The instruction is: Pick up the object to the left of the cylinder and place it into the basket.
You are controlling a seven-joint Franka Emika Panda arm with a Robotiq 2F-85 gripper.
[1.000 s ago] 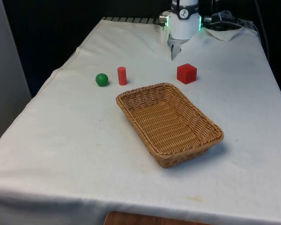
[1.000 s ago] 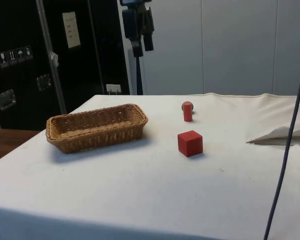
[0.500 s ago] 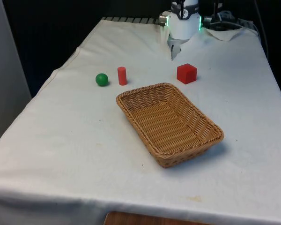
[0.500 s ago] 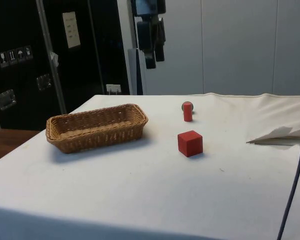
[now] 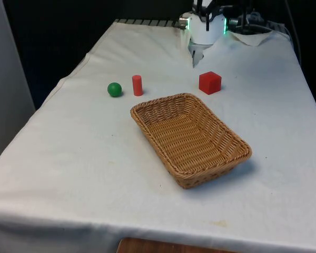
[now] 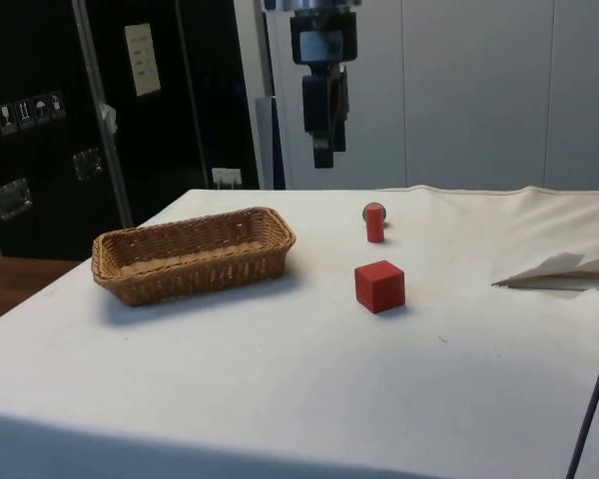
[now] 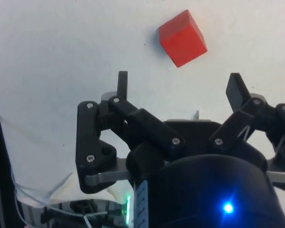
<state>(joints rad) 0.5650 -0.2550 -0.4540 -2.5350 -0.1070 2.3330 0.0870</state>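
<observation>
Nothing is picked yet: my hand point(image 6: 323, 158) hangs with fingers spread and empty, high above the table. The green ball point(image 5: 114, 89) sits just beside the cylinder, away from the basket point(image 5: 190, 138).

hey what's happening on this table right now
A robot arm's tool hangs open and empty, high above the white-clothed table. In the wrist view a red cube lies on the cloth below it. A green ball sits at the front view's left of a small red cylinder, both apart from the wicker basket, which holds nothing. Nothing is picked up yet.
</observation>
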